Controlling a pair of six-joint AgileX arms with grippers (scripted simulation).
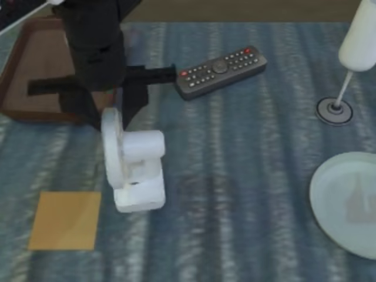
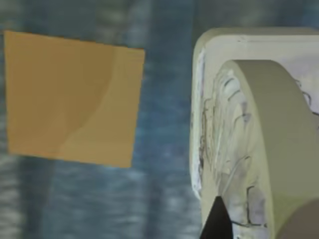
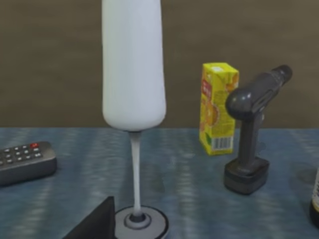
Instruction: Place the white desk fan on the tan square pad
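Observation:
The white desk fan [image 1: 134, 167] is at the left middle of the table, ring grille turned to the left and boxy body to the right. My left gripper [image 1: 114, 108] reaches down from the back onto the top of the ring and is shut on the white desk fan. In the left wrist view one dark fingertip [image 2: 217, 221] lies against the grille beside the ring's rim [image 2: 279, 149]. The tan square pad [image 1: 66, 220] lies flat to the fan's front left, bare, with a strip of cloth between it and the fan's base [image 2: 249, 42]. My right gripper [image 3: 102, 221] is outside the top view.
A dark brown tray [image 1: 35, 70] lies at the back left under the left arm. A black remote [image 1: 221, 70] is behind the fan. A white lamp [image 1: 336, 108] and a pale plate [image 1: 346, 202] stand at the right. A juice carton [image 3: 218, 114] and a drill [image 3: 251, 134] stand beyond the lamp.

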